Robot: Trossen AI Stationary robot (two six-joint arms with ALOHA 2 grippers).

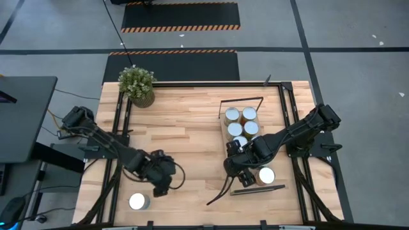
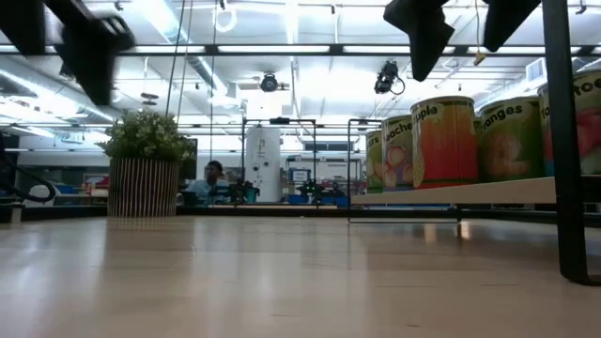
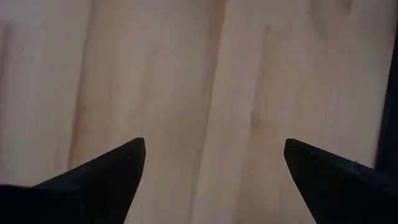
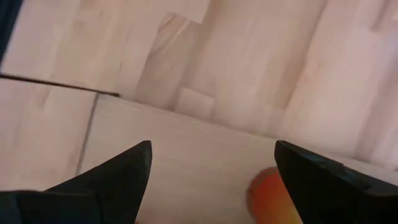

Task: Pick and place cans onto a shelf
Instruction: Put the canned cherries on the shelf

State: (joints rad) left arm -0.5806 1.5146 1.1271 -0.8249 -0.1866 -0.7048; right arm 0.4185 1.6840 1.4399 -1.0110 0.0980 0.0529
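The shelf [image 1: 252, 156], a long light-wood board with thin black wire frames at its short ends, lies near the tabletop's [image 1: 192, 128] right edge, running from near the back edge toward the front edge. Four cans [image 1: 241, 123] with shiny round tops stand in a two-by-two cluster at its far end, and a fifth top shows just behind the right arm. Another can [image 1: 266, 175] stands near the shelf's front end, just beside the right gripper [image 1: 241, 171]. A single can [image 1: 138, 202] stands off the shelf near the front-left corner of the tabletop, a little in front of and to the left of the left gripper [image 1: 161, 182].

In the low view the cans on the shelf [image 2: 474, 191] are smooth cylinders with bright fruit labels in orange, yellow and green [image 2: 443, 141], standing upright side by side on the pale board.

The right gripper hangs over the shelf's front half with its jaws spread wide and nothing between them; its wrist view shows the pale board below and an orange rounded shape [image 4: 268, 190] near one finger. The left gripper hangs over bare butcher-block wood [image 3: 205, 93] in the front-left part of the tabletop, jaws likewise wide apart and empty.

A potted plant [image 1: 137, 84] in a ribbed pot stands at the back-left corner.
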